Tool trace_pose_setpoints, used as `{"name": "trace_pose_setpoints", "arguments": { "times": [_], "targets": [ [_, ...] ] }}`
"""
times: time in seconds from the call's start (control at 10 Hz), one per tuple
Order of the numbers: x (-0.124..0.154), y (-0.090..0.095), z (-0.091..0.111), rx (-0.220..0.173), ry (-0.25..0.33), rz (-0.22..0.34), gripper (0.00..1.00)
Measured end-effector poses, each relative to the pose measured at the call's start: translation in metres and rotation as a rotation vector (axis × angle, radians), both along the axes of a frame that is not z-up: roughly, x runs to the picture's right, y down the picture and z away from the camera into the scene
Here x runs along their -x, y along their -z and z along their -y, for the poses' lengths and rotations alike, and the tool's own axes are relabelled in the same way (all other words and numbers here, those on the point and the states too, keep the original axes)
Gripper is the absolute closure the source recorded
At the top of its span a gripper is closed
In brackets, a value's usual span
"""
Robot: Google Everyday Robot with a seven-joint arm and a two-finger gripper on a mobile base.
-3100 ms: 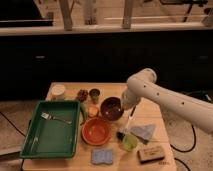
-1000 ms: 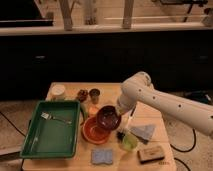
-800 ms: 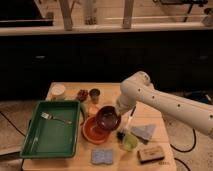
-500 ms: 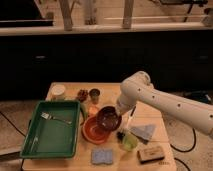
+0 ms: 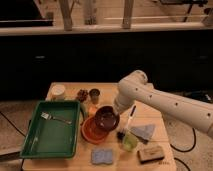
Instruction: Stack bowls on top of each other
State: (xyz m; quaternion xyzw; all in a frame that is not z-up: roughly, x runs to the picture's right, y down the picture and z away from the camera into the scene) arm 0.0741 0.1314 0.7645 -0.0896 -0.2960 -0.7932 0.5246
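One gripper (image 5: 117, 111) to watch: it sits at the rim of the reddish-brown bowl (image 5: 106, 120), on the side away from the green tray (image 5: 35, 106), at the end of the white arm (image 5: 150, 97). It still grips that rim and has not let go. What the next move turns on is that the dark bowl lies just tray-side of the gripper, over the orange bowl (image 5: 89, 131), whose rim shows as a crescent on the tray side and front. I judge them overlapped but not quite centred. The dark one is glossy, deep and round, the orange one wider and shallow. Both sit mid-table (image 5: 67, 91), with the yellow-green cup (image 5: 130, 142) near.
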Motion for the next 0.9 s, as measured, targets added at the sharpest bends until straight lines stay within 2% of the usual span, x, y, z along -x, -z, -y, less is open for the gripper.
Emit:
{"name": "trace_pose_setpoints", "arguments": {
  "times": [0.4,0.9],
  "targets": [
    [0.021,0.002,-0.001,0.007,0.044,0.04,0.99],
    [0.038,0.0,-0.007,0.041,0.099,0.084,0.99]
  ]
}}
